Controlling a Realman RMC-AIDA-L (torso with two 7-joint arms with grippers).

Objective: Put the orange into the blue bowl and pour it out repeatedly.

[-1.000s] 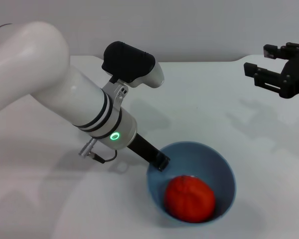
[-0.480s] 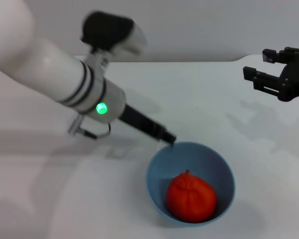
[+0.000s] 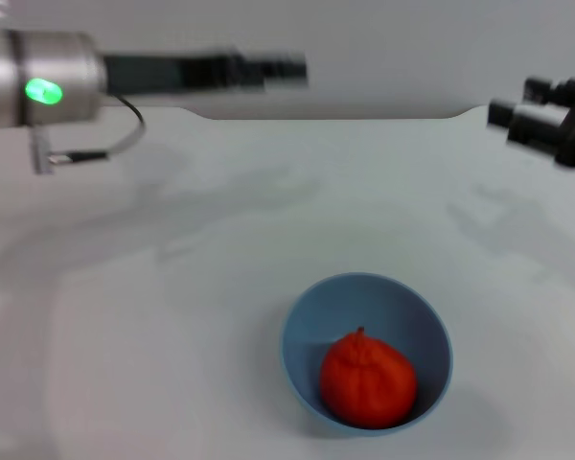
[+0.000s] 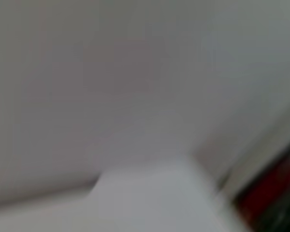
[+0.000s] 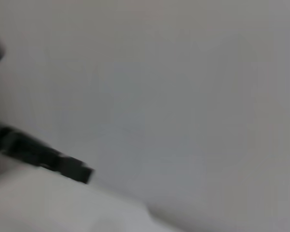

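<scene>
Near the front edge: the bowl (image 3: 366, 353) stands upright on the table (image 3: 220, 287), a little right of the middle.
Orange: the orange (image 3: 367, 379) lies inside the bowl, low against its near wall, stem nub up.
Left gripper: the left gripper (image 3: 268, 70) is held level above the far edge, well apart from the bowl and empty; whether its fingers are apart or together cannot be told.
Right gripper: the right gripper (image 3: 546, 123) hangs over the far right corner, also empty and well clear of the bowl; it is part open.
Done: the orange sits in the bowl, so the putting-in half of a round looks complete.
Left: the pour-out is not yet done for this round, since nothing grips the bowl; further rounds would follow it.
</scene>
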